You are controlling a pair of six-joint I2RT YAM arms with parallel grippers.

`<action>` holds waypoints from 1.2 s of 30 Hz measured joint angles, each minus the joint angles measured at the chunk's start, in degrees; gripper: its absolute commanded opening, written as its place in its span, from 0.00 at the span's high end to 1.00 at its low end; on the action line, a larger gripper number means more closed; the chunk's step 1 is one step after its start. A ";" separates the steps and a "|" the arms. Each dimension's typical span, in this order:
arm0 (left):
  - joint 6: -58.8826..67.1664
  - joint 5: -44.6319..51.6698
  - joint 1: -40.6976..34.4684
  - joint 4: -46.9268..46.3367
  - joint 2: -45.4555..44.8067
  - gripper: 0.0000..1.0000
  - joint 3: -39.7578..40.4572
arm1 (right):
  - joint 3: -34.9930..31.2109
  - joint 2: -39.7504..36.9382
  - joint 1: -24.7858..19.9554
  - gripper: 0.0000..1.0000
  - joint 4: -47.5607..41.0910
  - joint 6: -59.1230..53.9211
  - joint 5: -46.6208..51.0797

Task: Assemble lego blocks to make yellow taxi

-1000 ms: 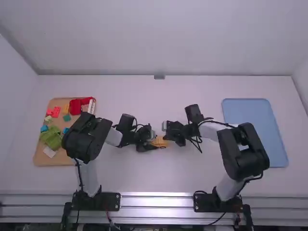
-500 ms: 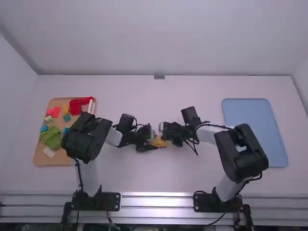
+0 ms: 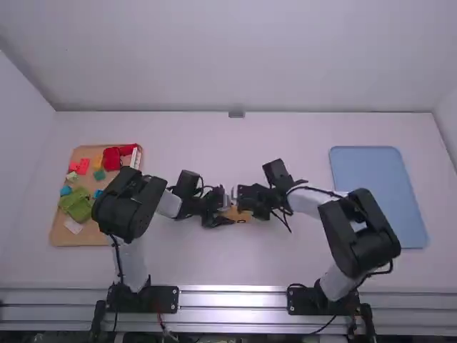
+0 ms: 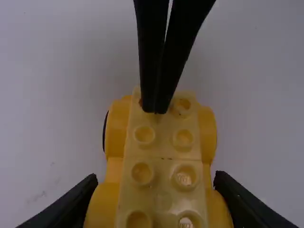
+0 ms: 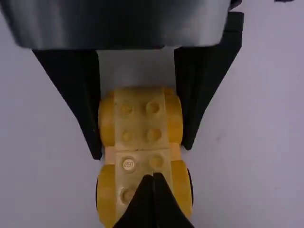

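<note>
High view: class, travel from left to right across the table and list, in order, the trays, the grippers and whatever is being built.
Brown tray with loose blocks → left gripper → yellow block build → right gripper → blue tray.

- Robotics lab, or a test cell set up like one.
- Two arms, left [image 3: 130,207] and right [image 3: 362,229], bolted at the near edge of a white table [image 3: 214,264].
- Metal rails [image 3: 232,299] run along that edge, cables [image 3: 118,263] strung on the arms.
- Plain pale walls [image 3: 235,64] close off far, left and right edges.
- Tan tray [image 3: 86,241] of blocks [image 3: 83,166] near left edge, blue tray [image 3: 371,193] near right.
</note>
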 measured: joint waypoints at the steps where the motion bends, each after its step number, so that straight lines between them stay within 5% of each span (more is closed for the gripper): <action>1: 0.02 0.00 0.00 -0.02 0.00 0.66 0.00 | 0.00 -0.11 0.20 1.00 -0.04 0.04 0.48; 12: 0.04 -1.31 0.15 2.43 0.00 0.70 0.00 | -1.29 -0.20 -2.01 1.00 5.51 0.28 -4.39; 14: 0.02 -2.29 0.15 4.00 0.00 0.69 0.02 | -1.38 -0.37 -3.96 0.92 6.64 0.37 -8.17; 19: -1.55 -5.05 0.17 6.49 0.00 0.68 0.09 | -1.25 -3.17 -11.54 0.60 11.54 0.81 -22.58; 20: -1.84 -5.05 0.17 5.01 0.00 0.67 0.68 | -1.11 -3.50 -13.18 0.42 13.44 2.23 -25.73; 21: -1.88 -5.03 0.17 4.72 0.00 0.66 0.76 | -1.09 -3.52 -13.31 0.36 13.77 2.82 -25.97; 22: -2.05 -5.03 0.15 3.34 0.00 0.65 1.42 | -1.07 -3.52 -13.99 0.02 15.65 4.26 -27.74; 26: -0.31 -5.29 0.15 -6.64 0.00 0.61 5.84 | -0.94 -3.52 -14.45 0.01 22.77 12.11 -31.47; 30: 4.02 -5.53 0.15 -16.87 0.00 0.20 10.27 | -0.92 -3.52 -14.01 0.01 28.68 18.73 -32.74; 31: 5.01 -5.66 0.15 -18.03 0.00 0.01 10.93 | -0.92 -3.52 -13.84 0.01 30.69 20.57 -32.94; 36: 6.32 -5.97 0.15 -19.30 0.00 0.01 11.82 | -0.87 -3.52 -14.08 0.01 38.66 28.20 -33.48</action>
